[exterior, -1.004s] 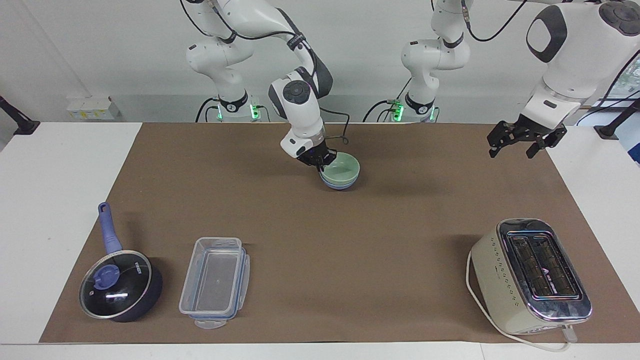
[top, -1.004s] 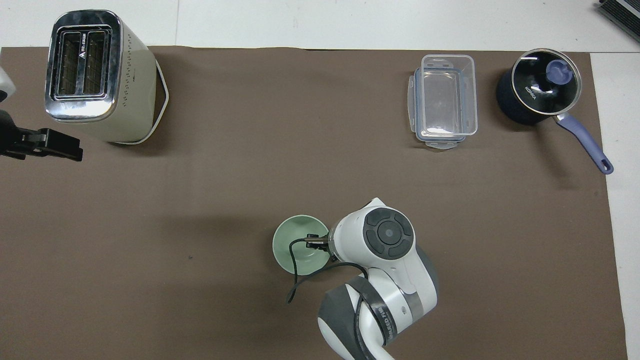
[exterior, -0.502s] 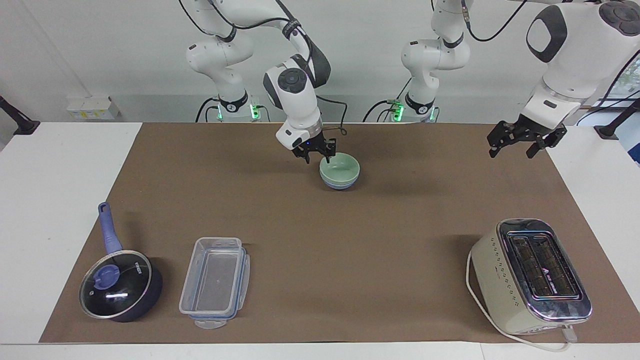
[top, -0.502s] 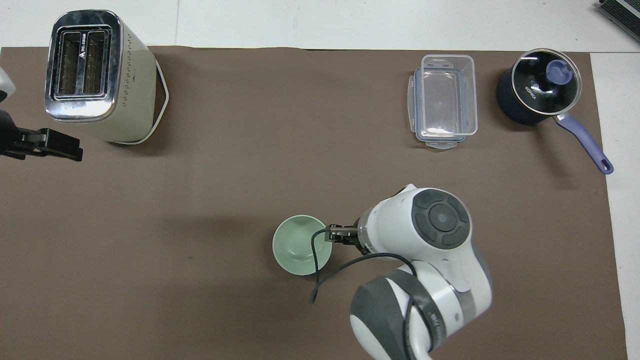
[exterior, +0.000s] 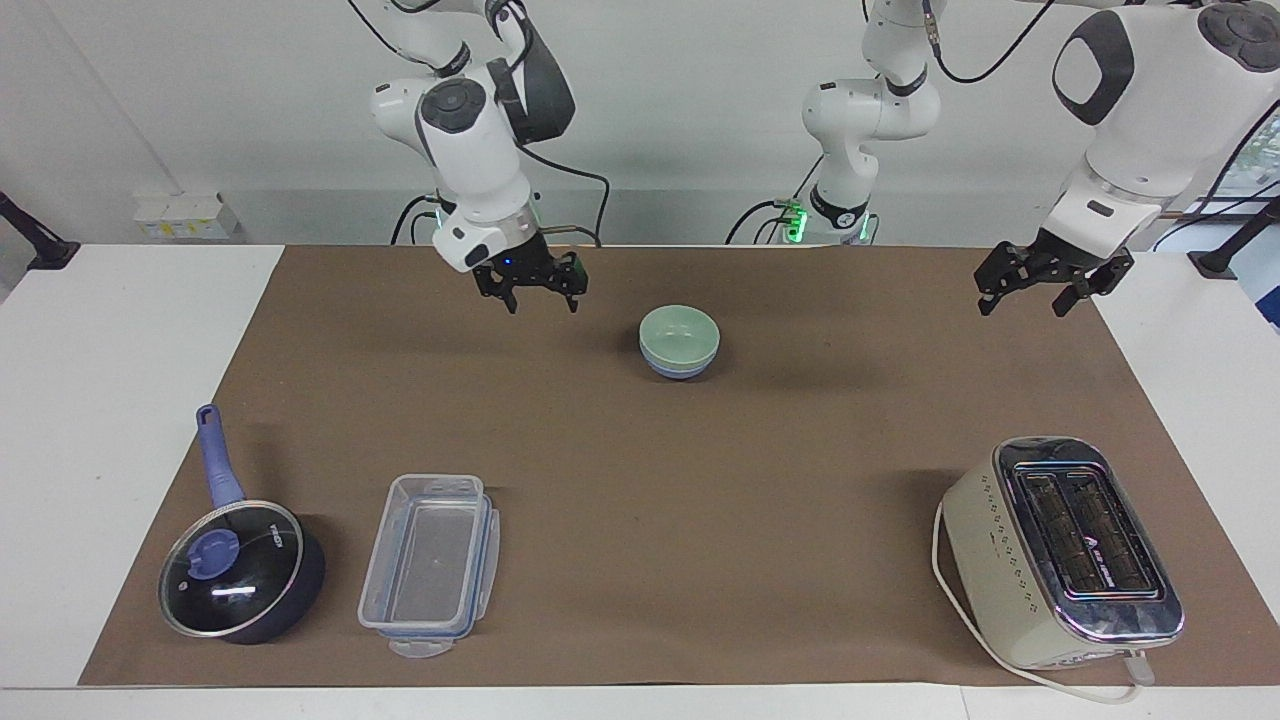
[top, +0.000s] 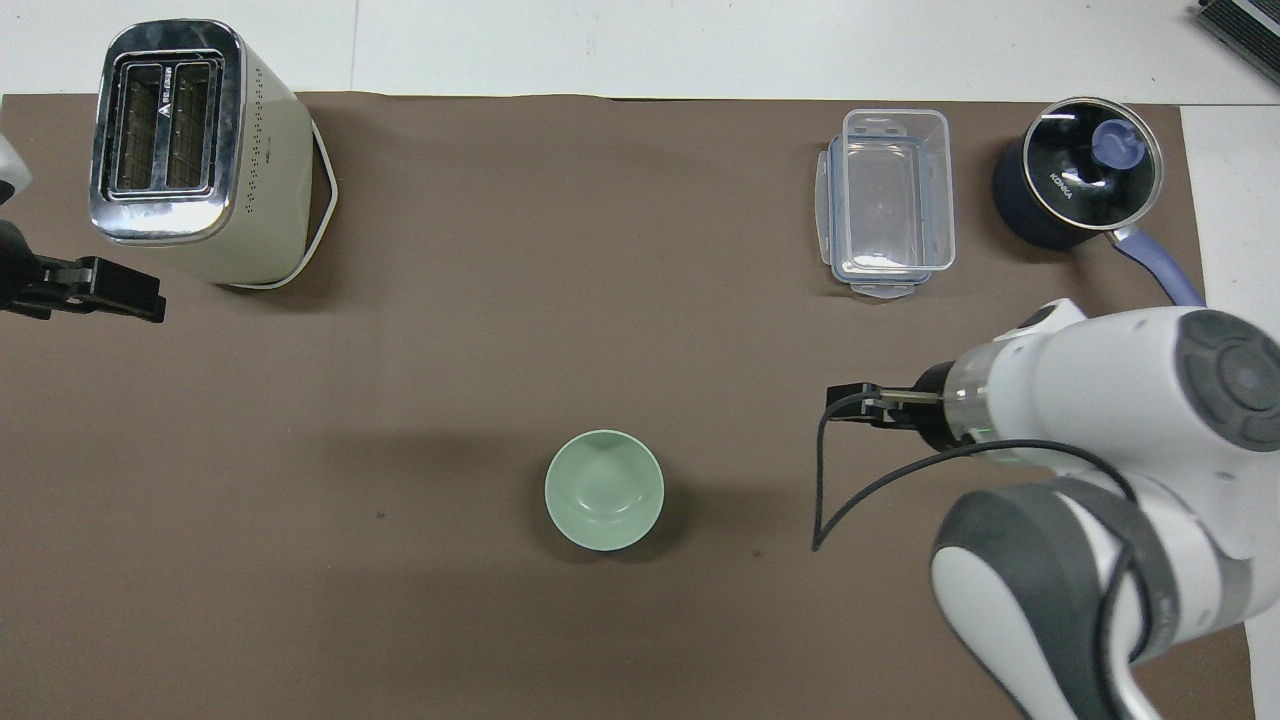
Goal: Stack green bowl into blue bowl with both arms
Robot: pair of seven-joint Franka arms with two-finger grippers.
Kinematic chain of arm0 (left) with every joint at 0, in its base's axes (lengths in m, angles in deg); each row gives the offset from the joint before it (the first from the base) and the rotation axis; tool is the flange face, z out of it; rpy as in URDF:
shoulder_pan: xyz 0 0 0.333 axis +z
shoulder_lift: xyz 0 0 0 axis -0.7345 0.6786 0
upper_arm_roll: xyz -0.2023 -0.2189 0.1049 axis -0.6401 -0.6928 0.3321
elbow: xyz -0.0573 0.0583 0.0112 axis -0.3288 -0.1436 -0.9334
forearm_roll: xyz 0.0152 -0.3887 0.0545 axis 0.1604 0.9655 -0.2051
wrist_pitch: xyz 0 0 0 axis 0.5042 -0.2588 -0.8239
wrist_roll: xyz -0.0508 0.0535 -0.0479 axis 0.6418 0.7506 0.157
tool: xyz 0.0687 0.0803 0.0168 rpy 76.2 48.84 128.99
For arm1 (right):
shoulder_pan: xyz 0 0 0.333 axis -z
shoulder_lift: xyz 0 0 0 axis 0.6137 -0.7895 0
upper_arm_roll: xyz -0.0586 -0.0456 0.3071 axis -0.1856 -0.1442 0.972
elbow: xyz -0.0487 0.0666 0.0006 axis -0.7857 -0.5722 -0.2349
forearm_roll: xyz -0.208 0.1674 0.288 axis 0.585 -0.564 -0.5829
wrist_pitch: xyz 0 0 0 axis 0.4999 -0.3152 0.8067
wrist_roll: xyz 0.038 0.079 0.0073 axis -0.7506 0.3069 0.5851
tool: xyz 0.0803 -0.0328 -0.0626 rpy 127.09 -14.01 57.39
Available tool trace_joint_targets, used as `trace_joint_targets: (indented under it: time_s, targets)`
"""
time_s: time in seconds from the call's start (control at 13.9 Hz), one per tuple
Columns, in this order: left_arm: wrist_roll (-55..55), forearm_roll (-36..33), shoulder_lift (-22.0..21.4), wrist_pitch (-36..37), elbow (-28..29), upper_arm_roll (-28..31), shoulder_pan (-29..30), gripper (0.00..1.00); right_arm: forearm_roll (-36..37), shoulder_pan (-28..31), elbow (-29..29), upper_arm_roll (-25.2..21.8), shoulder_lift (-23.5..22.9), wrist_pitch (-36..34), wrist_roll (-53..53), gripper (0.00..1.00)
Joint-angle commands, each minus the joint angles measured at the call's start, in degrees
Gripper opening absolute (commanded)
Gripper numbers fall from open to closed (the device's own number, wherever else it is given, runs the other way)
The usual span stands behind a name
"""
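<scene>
The green bowl (exterior: 679, 332) sits nested inside the blue bowl (exterior: 680, 366), so that only a band of blue shows under the green rim in the facing view; from overhead the green bowl (top: 604, 489) covers the blue one entirely. The stack stands on the brown mat (exterior: 640, 560) in the middle of the table's width, on the half nearer the robots.

The right gripper (exterior: 536, 291) hangs in the air beside the stack, toward the right arm's end of the table, clear of both bowls. Its fingers are spread apart and grasp nothing. In the overhead view only its tip (top: 850, 405) shows past the arm's white wrist.

The left gripper (exterior: 1038, 292) waits over the mat's edge at the left arm's end, well apart from the bowls, with its fingers also spread and empty.

Count of things on the table: 2 bowls, stacked as 1 pile; 1 toaster (exterior: 1060, 555) at the left arm's end, farther from the robots than the bowls; 1 clear plastic box (exterior: 430, 565); and 1 lidded saucepan (exterior: 240, 570) with a blue handle, just beside the box toward the right arm's end. There are 2 arms and 2 grippers.
</scene>
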Motion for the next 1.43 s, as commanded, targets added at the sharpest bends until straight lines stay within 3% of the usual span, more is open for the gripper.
trace_joint_targets:
  time_s: [0.0, 0.14, 0.57, 0.79, 1.36]
  targets:
    - [0.48, -1.0, -0.03, 1.11, -0.39, -0.48, 0.66, 1.0, 4.38, 5.52, -6.77, 0.61, -0.73, -5.08, 2.61, 1.0]
    - [0.48, -1.0, -0.03, 1.02, -0.39, -0.48, 0.66, 1.0, 9.92, 7.46, -12.74, 0.61, -2.48, -7.98, 4.45, 1.0]
    - [0.48, -1.0, -0.03, 1.11, -0.39, -0.48, 0.66, 1.0, 11.87, 9.85, -35.25, 0.35, -10.13, -27.66, 7.53, 1.0]
    - [0.48, -1.0, -0.03, 1.02, -0.39, -0.48, 0.66, 1.0, 12.76, 9.85, -37.03, 0.35, -10.4, -28.65, 7.45, 1.0]
    - [0.48, -1.0, -0.03, 1.02, -0.39, -0.48, 0.66, 1.0, 11.26, 10.2, -34.92, 0.35, -9.17, -29.0, 7.36, 1.0]
